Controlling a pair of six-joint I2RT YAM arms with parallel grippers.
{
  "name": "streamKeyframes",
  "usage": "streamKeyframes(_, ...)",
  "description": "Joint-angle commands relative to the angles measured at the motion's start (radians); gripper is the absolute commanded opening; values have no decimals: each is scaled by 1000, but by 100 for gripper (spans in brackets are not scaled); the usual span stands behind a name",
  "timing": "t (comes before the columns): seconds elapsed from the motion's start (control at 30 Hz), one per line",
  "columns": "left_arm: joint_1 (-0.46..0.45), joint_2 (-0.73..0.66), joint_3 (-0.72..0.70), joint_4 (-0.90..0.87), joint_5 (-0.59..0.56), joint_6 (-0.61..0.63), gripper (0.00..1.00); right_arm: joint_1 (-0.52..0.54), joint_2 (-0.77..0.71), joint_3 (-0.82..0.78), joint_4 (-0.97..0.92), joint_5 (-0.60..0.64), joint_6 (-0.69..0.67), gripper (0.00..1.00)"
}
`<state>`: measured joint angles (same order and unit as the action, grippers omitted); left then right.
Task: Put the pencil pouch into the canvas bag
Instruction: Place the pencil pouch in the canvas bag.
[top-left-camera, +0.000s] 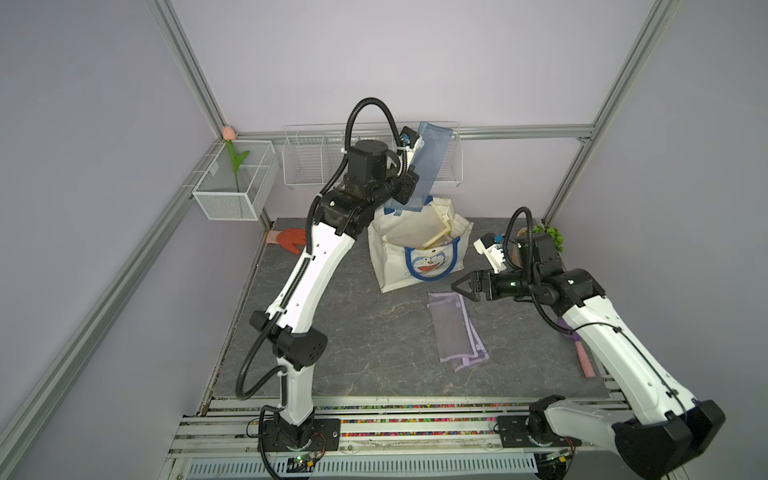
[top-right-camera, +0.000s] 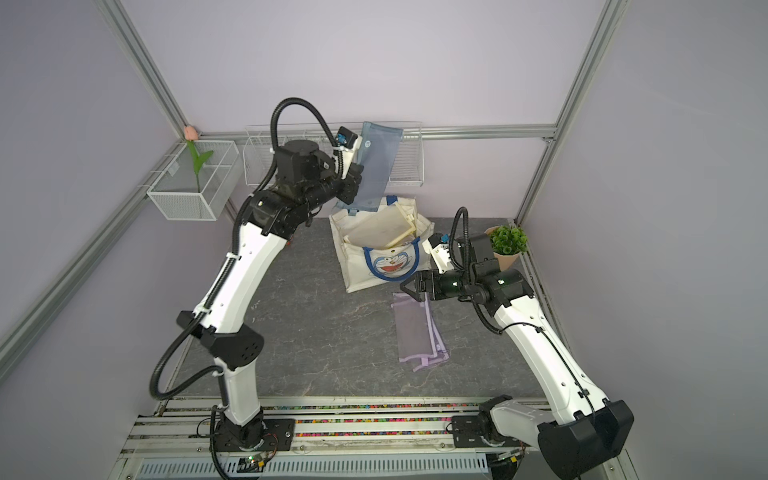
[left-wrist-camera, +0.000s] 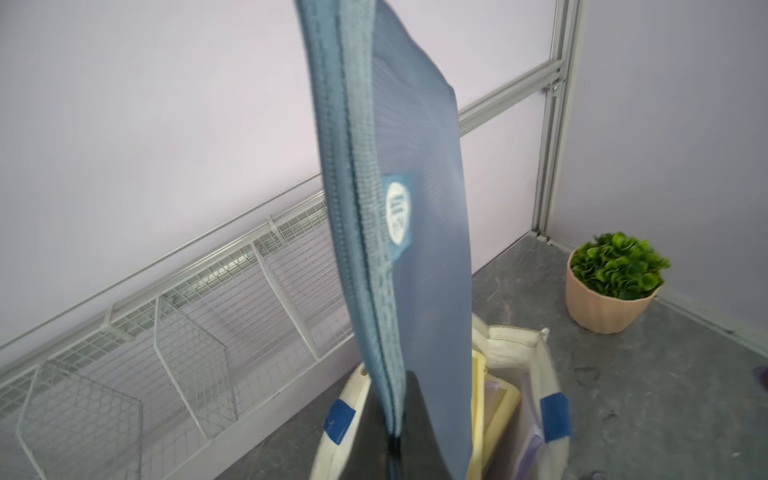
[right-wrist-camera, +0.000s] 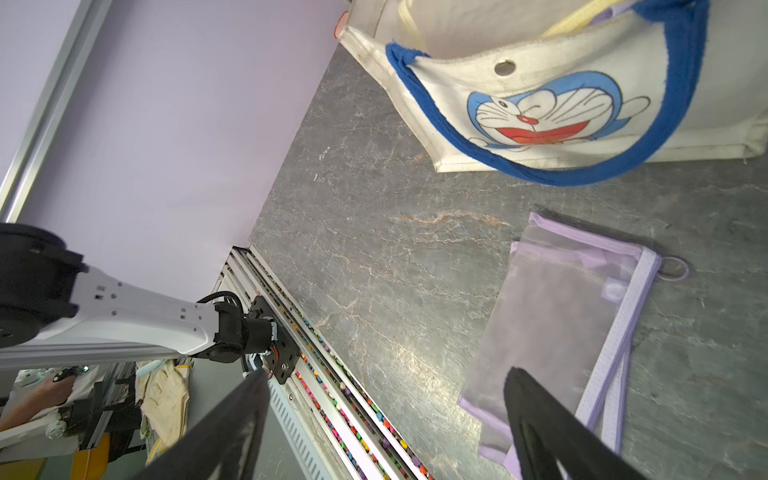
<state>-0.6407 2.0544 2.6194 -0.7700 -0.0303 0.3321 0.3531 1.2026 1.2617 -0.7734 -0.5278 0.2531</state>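
We see the left fingers (left-wrist-camera: 370, 440) shut tight on the blue mesh pencil pouch (top-left-camera: 430, 162), pinching it by its long side edge, around the middle, so that the long axis runs up and down past the grip, close to upright with a slight lean toward the back wall. The pouch hangs in the air over the rear rim of the canvas bag (top-left-camera: 395, 266), in front of the white wire rack (top-left-camera: 307, 162). In both top views its lower edge overlaps the bag's back corner, though we cannot tell for sure whether it touches the fabric or hangs just clear. The bag's mouth gapes open, and flat cream pieces, perhaps boards or frames (top-left-camera: 419, 232), already lean inside it. The relation that matters is this: the opening lies below the fingers and a little toward the robot's own side, so we judge that the pouch must come forward over the mouth and go down end first along its long axis, slipping beside the cream pieces. The left arm is plainly the one placed for that. The right fingers (right-wrist-camera: 548, 424) stand wide apart and hold nothing, hovering beside the bag well above the purple mesh pouches (top-left-camera: 453, 328) lying flat on the table (top-left-camera: 353, 332).
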Motion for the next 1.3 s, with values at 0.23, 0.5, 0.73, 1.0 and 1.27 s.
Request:
streamKeyframes(0.23, -18, 59, -164, -94, -79, 208, 0, -66, -13, -28, -16, -6, -1, 90)
streamKeyframes(0.5, -22, 81, -279, -46, -49, 201, 0, -78, 2, -26, -15, -11, 2, 90)
streamKeyframes(0.73, -24, 143, -277, -17, -79, 203, 0, -85, -5, -30, -17, -9, 4, 90)
streamKeyframes(1.0, -28, 228, -221, -2, -95, 194, 0, -89, -11, -31, -21, -9, 3, 91)
streamKeyframes(1.27, -29, 264, -200, 39, -131, 182, 0, -91, -12, -36, -18, -12, 5, 91)
